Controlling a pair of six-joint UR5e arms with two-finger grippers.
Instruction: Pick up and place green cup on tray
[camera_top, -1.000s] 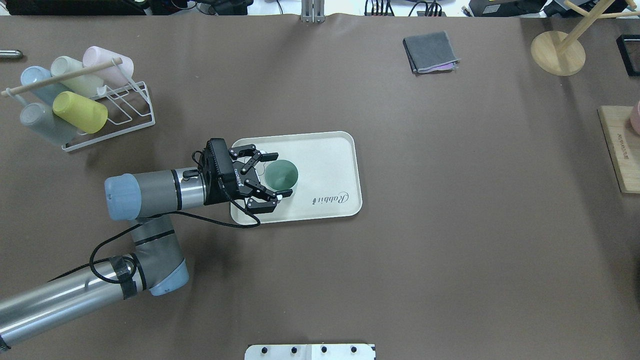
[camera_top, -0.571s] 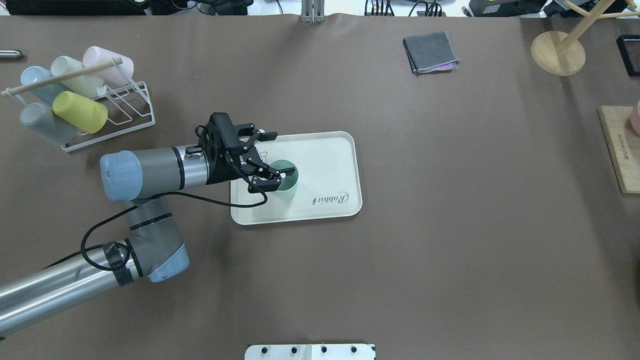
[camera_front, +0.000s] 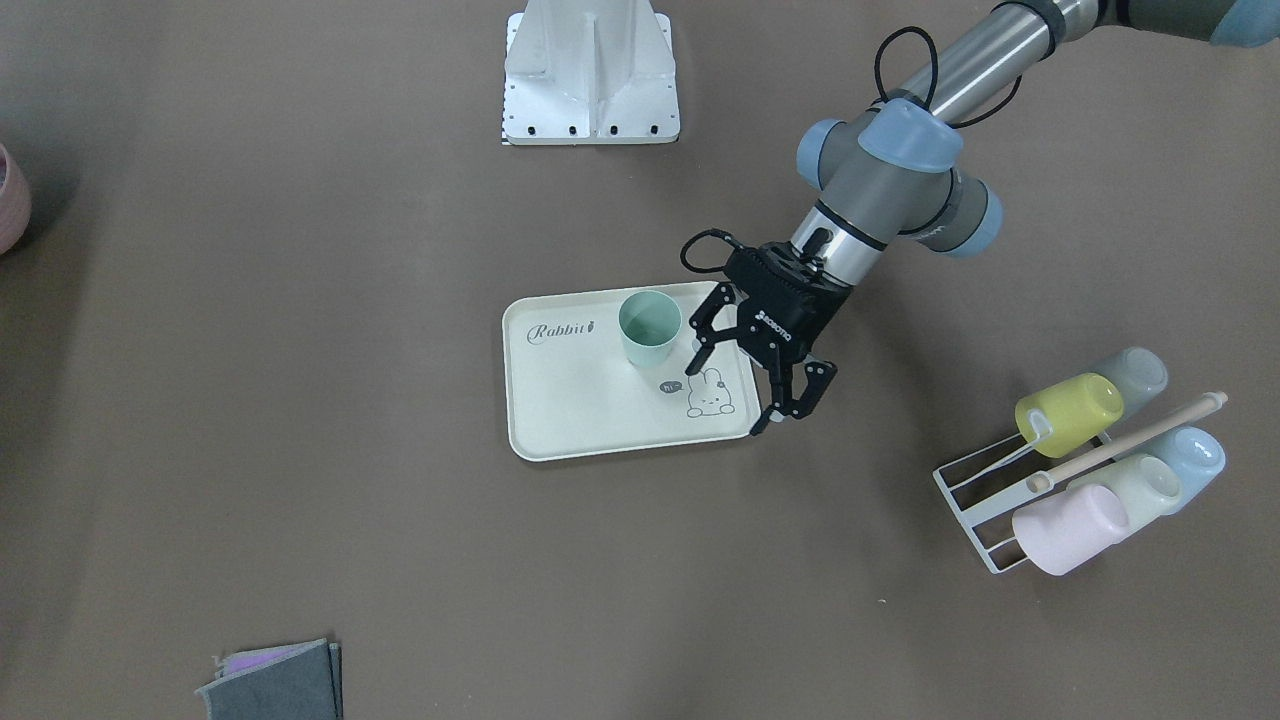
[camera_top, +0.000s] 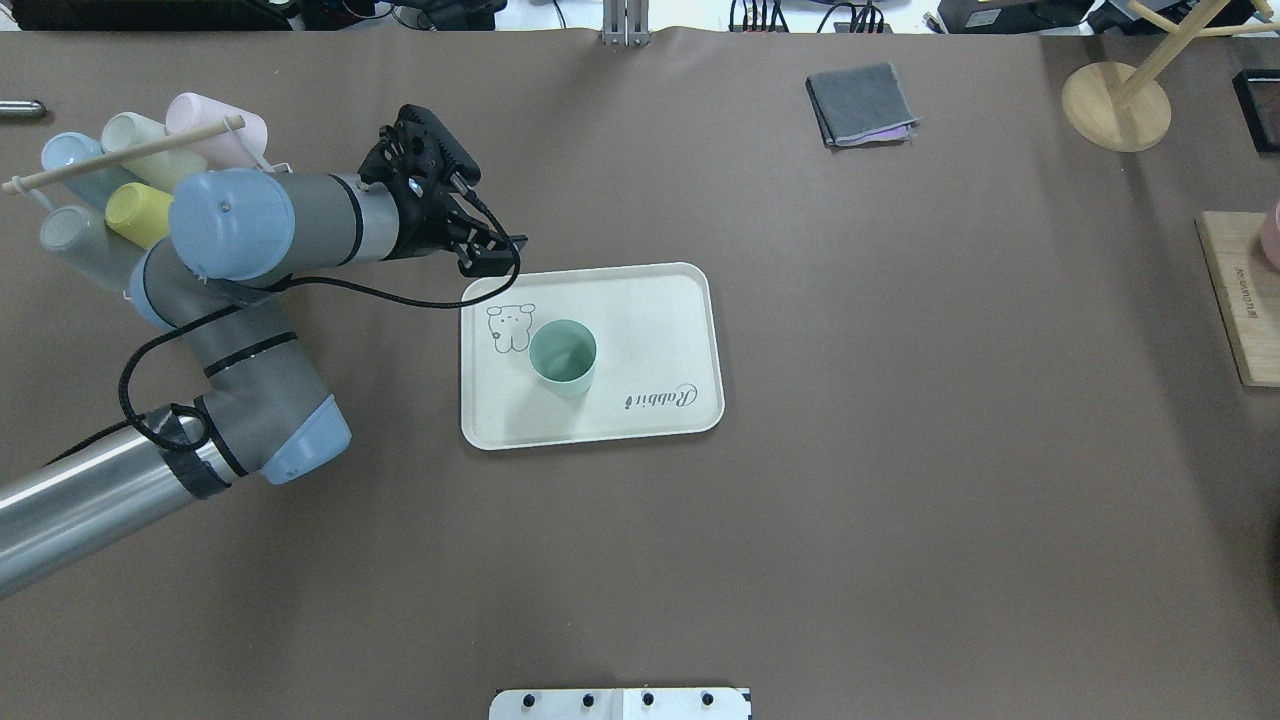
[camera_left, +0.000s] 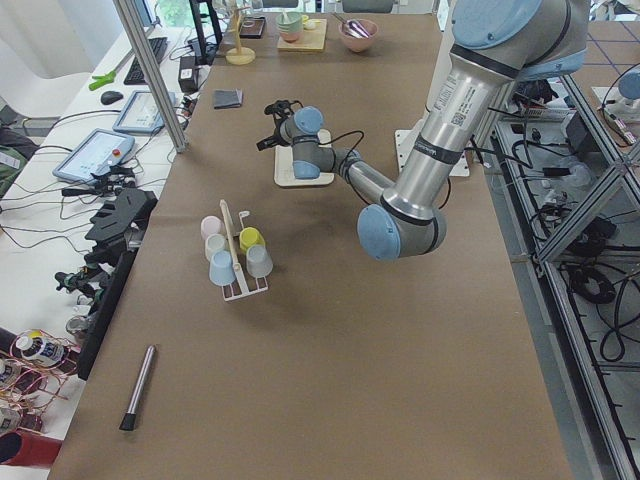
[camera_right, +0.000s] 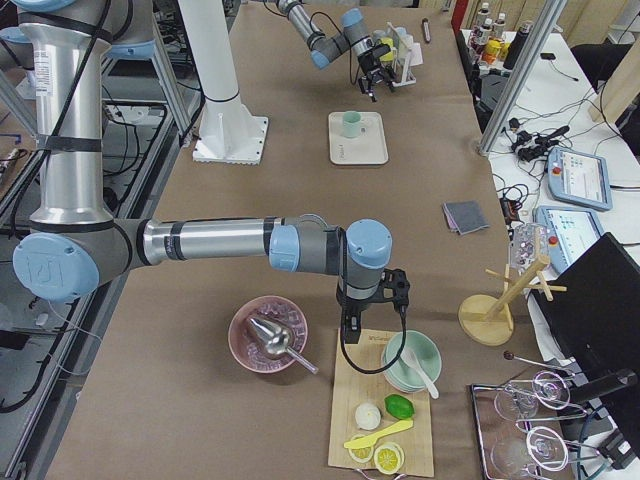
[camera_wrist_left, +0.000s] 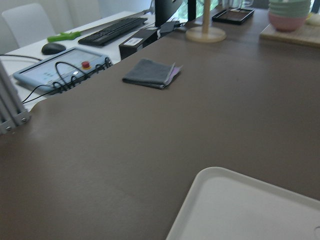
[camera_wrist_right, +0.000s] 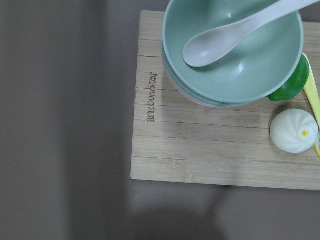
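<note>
1. The green cup (camera_top: 562, 357) stands upright, mouth up, on the tray (camera_top: 650, 310). It sits on the tray's half toward the robot's left, between the bunny drawing (camera_top: 509, 327) and the grey "Rabbit" script (camera_top: 665, 397). Nothing touches it.
2. The cream tray lies flat on the brown bench (camera_top: 900, 450), a little toward the robot's left of the middle and well away from every edge.
3. The left gripper (camera_front: 735, 395) hangs in the air over the tray's short end by the bunny drawing, apart from the cup. Its jaws are spread wide and hold nothing.
4. Near the bench's far corner on the robot's left stands a white wire rack (camera_top: 250, 225). It holds pastel cups lying on their sides, among them a yellow-green cup (camera_front: 1068, 413) and a pink cup (camera_front: 1068, 528).
5. A folded grey cloth (camera_top: 860, 103) lies close to the far edge, toward the robot's right.
6. At the bench's right end, the right gripper (camera_right: 375, 312) hangs over a wooden board (camera_wrist_right: 200, 150). Its jaws are spread wide.
7. On that board sit stacked bowls, the top one green (camera_wrist_right: 250, 70), with a pale spoon (camera_wrist_right: 220, 42) resting in it, and a white bun (camera_wrist_right: 294, 131) beside them.
</note>
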